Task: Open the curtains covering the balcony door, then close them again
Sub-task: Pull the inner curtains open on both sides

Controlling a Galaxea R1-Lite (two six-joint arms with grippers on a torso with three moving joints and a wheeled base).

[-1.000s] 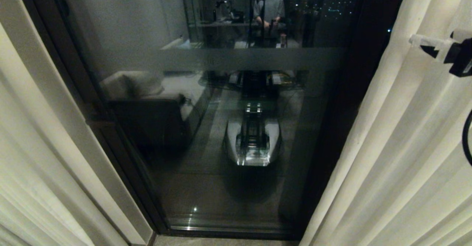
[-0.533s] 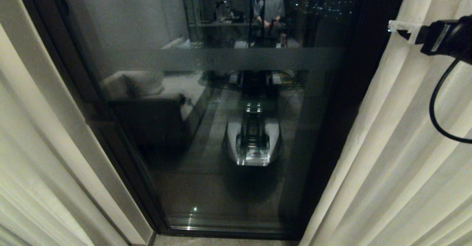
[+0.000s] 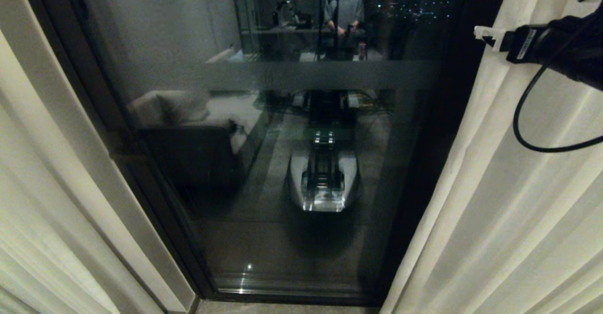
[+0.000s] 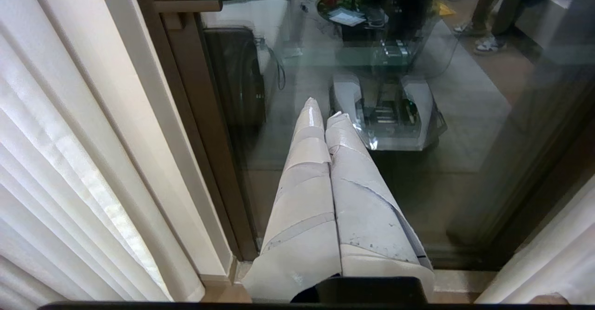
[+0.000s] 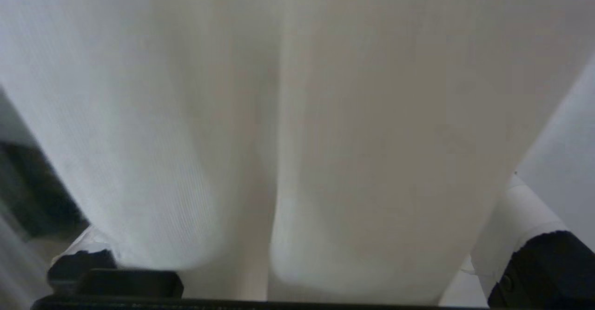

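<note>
Two curtains point(image 3: 513, 201) hang drawn apart in my head view, one cream panel at each side, with the balcony door point(image 3: 292, 163) bare between them. Its dark glass, crossed by a frosted band point(image 3: 320, 75), mirrors my own base point(image 3: 324, 177) and a person point(image 3: 346, 10) seated far behind me. My right tool point(image 3: 485, 35) is up at the upper right, its white tip at the inner edge of the right-hand panel, where the fabric meets the dark door frame point(image 3: 447, 116); a black cable point(image 3: 532, 116) loops below the wrist. From the right wrist camera I see pleated fabric point(image 5: 297, 128) filling the space between the fingers point(image 5: 520, 217), which stand wide apart on either side of a fold; whether they press the cloth I cannot tell. My left tool point(image 4: 325, 110) sits parked low before the glass, its white fingers point(image 4: 307, 170) pressed together on nothing, with the left-hand panel point(image 4: 69, 161) just beside it.
</note>
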